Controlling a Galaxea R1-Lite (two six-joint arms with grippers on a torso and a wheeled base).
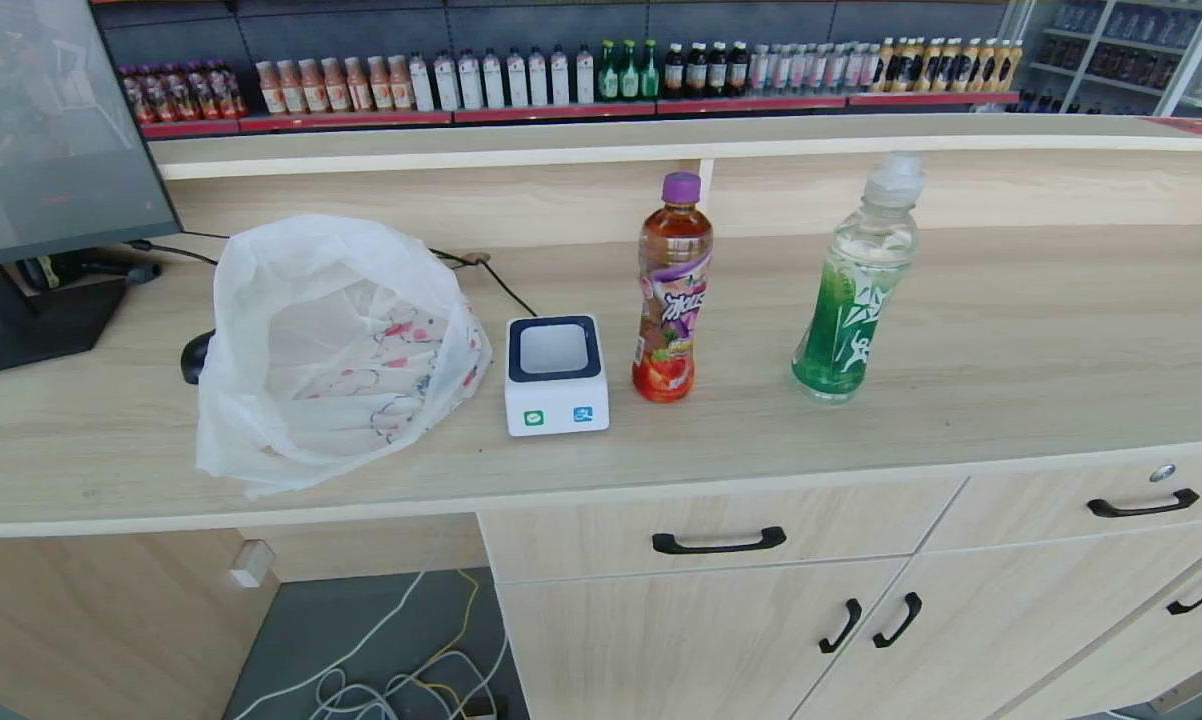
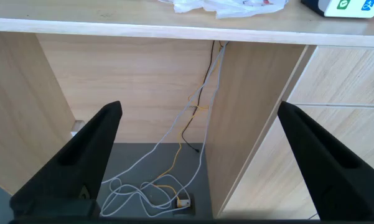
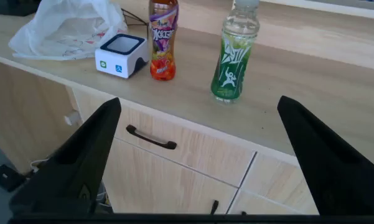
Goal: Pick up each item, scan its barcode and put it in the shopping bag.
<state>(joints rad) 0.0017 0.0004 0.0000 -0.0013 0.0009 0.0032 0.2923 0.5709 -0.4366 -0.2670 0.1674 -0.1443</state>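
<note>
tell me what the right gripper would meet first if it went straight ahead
The right gripper, jaws open, would probably meet the green bottle; depth is unclear.

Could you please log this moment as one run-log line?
left gripper open, empty | right gripper open, empty | purple-capped bottle and green bottle upright on counter | scanner between shopping bag and bottles

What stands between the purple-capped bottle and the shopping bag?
The white scanner box sits on the counter directly between the purple-capped bottle and the shopping bag; nothing else visible lies between them.
</note>
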